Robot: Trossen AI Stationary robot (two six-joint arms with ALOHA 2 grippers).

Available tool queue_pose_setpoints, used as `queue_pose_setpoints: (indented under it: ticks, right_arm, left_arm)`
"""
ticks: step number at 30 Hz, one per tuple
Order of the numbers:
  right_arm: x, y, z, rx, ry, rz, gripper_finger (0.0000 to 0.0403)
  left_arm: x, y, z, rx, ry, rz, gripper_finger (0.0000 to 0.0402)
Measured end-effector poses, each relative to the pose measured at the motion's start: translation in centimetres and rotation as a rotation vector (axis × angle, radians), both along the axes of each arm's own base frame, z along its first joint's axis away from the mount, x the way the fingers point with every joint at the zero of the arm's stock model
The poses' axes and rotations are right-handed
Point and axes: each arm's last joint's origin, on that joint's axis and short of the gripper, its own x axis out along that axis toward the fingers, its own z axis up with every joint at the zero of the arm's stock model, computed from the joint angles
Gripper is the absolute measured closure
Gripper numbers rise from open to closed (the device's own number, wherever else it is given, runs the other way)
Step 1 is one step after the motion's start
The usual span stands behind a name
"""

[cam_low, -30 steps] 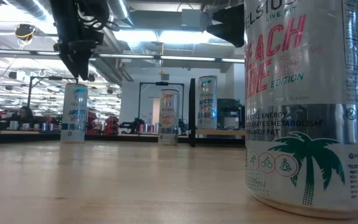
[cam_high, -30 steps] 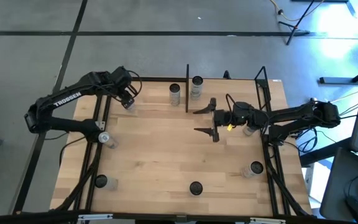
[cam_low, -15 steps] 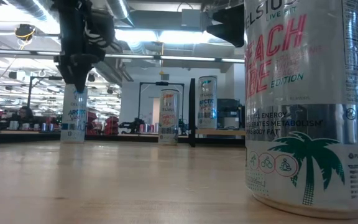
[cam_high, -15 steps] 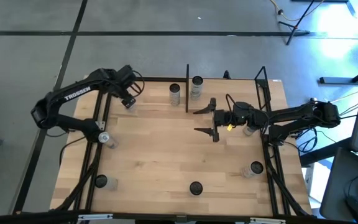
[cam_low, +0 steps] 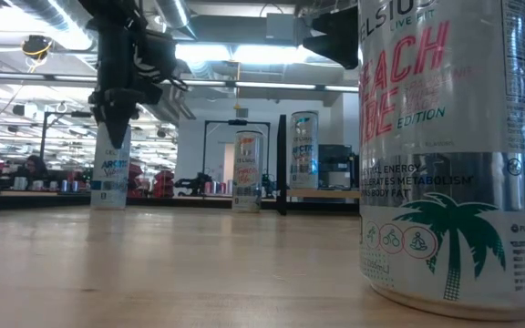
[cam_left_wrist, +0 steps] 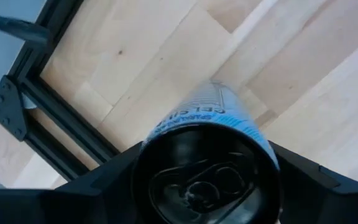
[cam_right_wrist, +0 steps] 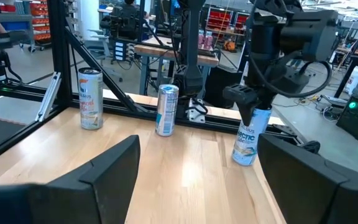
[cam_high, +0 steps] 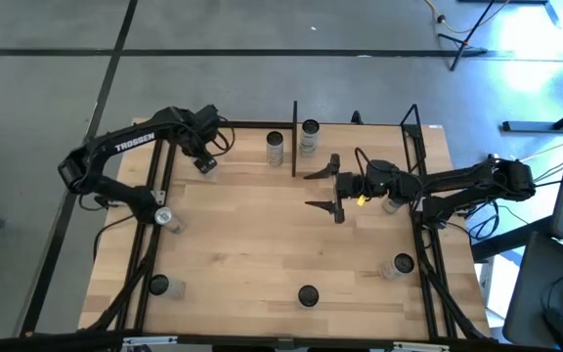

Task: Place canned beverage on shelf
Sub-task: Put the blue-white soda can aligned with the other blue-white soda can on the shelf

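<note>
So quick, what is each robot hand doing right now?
Left gripper: around the can, closing, grip cannot be told.
Right gripper: open, holding nothing.

The table (cam_high: 262, 235) carries several upright cans. The left gripper (cam_high: 203, 161) sits over a can (cam_low: 109, 173) near the far left corner, its fingers on either side of the can's top. To the right of that can stands a second can (cam_high: 275, 147), then a black post (cam_high: 293, 137), then a third can (cam_high: 309, 135) on the shelf (cam_low: 322, 193). The right gripper (cam_high: 323, 190) hangs right of centre, fingers apart. Three more cans stand along the near edge.
</note>
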Motion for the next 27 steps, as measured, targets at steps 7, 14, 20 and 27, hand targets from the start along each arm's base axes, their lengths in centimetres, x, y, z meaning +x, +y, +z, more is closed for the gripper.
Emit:
queue_pose_setpoints:
  ticks: [7,14,20,27]
  right_arm:
    - [0.0,0.0,0.0,0.001,0.000,0.000,0.0095]
    - [0.0,0.0,0.0,0.003,0.000,0.000,0.0095]
    - [0.0,0.0,-0.4,0.121,0.048,-0.006,0.0095]
    - [-0.2,0.2,-1.5,0.199,0.174,0.035,0.0095]
  left_arm:
    - [1.8,-2.7,1.4,0.008,-0.046,-0.124,0.0183]
    - [5.1,-7.6,3.8,0.040,-0.150,-0.279,0.0183]
    - [8.4,-11.5,4.2,0.054,-0.196,-0.388,0.0183]
    - [14.3,-15.8,2.9,0.003,-0.143,-0.553,0.0183]
